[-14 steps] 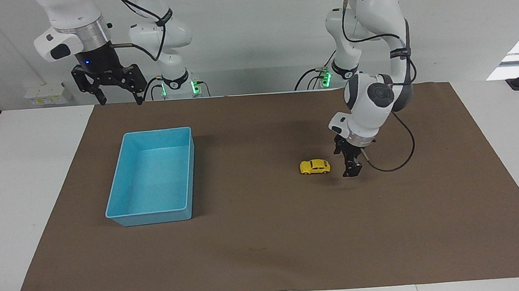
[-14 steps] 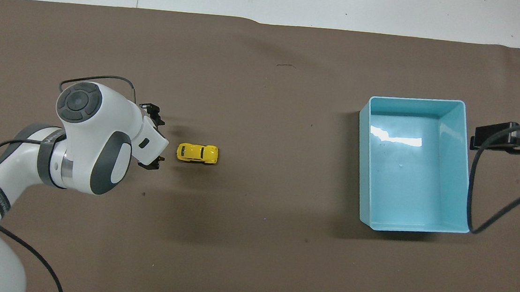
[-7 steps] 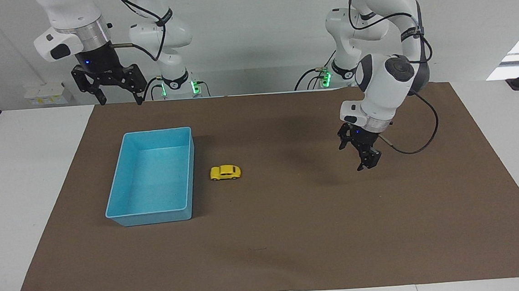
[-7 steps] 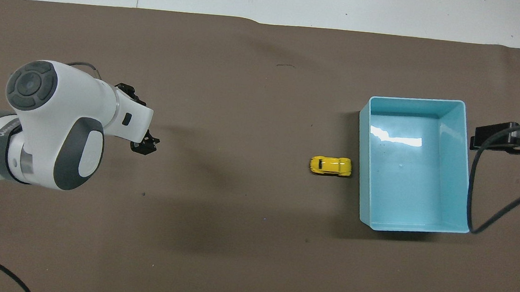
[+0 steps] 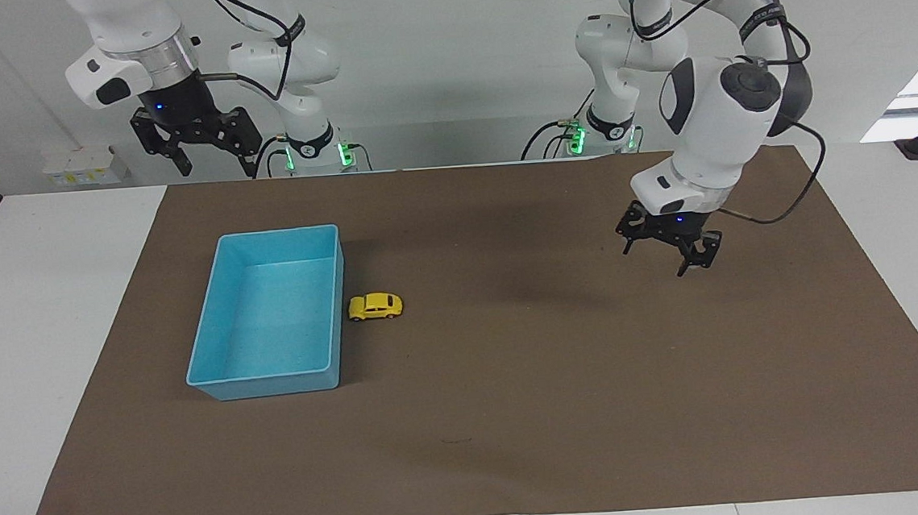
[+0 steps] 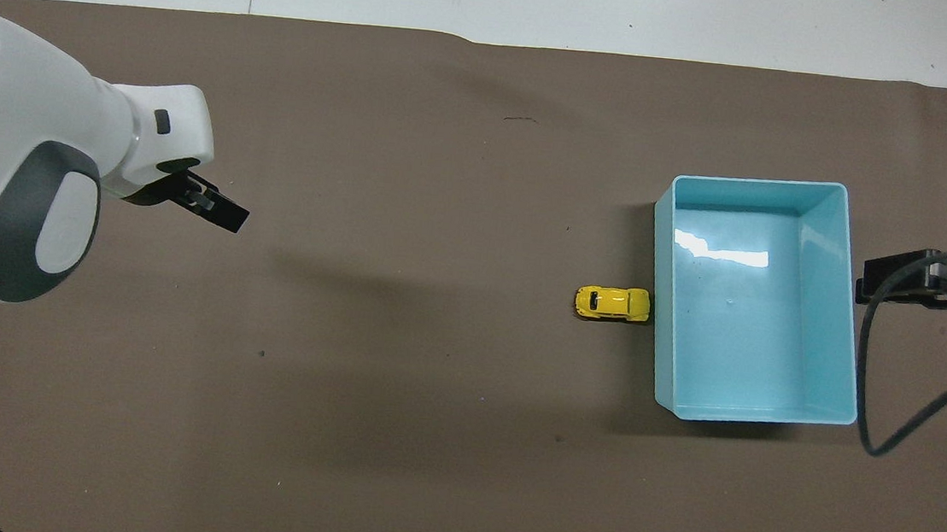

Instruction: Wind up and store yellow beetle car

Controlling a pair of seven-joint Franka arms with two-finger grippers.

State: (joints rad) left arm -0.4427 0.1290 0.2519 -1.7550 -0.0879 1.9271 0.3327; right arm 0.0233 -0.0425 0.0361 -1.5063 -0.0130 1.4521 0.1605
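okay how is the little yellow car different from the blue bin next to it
The yellow beetle car is far smaller than the blue bin. The car is bright yellow with a rounded, closed body and dark windows; the bin is light blue, rectangular and open-topped, with nothing in it. The car is solid-looking on small wheels, while the bin is a thin-walled tray. Both rest on the brown mat, toward the right arm's end, the car right against the bin's wall.

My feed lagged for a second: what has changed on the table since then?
The car rolled across the mat from beside the left gripper to the bin, stopping against its wall. The left gripper, open, rose and drew away. The right gripper and the bin stayed put.
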